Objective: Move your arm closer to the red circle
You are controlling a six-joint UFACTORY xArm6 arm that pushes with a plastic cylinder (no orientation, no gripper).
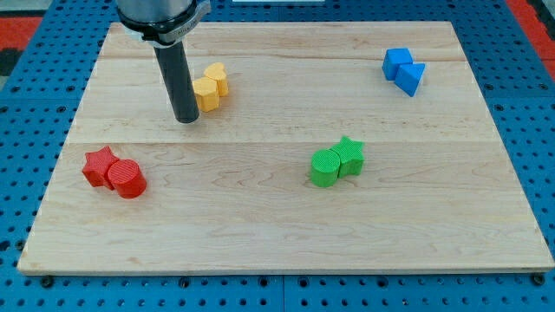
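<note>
Beside yellow blocks [211,86], tip [186,120]; no jaws visible. Risk: overshooting, knocking red circle [127,179] against red star [99,165].

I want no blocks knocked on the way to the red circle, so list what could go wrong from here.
1. My tip stands just left of the yellow blocks; a sideways start could nudge them.
2. The red circle touches the red star; overshooting would likely push both.
3. That red pair lies near the board's left edge, so a hard push might slide it toward the edge.
</note>
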